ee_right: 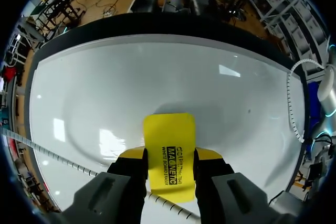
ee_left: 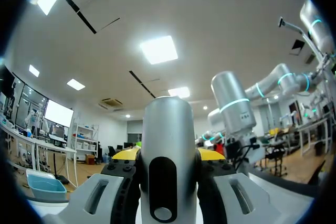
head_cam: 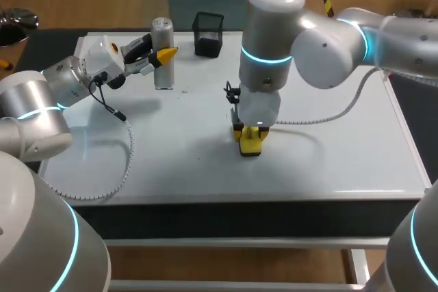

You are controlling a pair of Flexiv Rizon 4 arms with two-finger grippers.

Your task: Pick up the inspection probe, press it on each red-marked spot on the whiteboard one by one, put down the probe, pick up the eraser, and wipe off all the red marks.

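right gripper point(ee_right: 169, 153) clamps eraser point(ee_right: 169, 135) on whiteboard point(head_cam: 328, 162) centre | no red marks visible | left gripper point(ee_left: 168, 154) apparently grips probe point(ee_left: 168, 129), far-left corner

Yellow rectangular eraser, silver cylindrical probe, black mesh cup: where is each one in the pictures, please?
Yellow rectangular eraser point(ee_right: 169, 145): right wrist view, middle of its printed face.
Silver cylindrical probe point(ee_left: 168, 124): left wrist view, its body above the black slot.
Black mesh cup point(head_cam: 208, 39): head view, its front wall.
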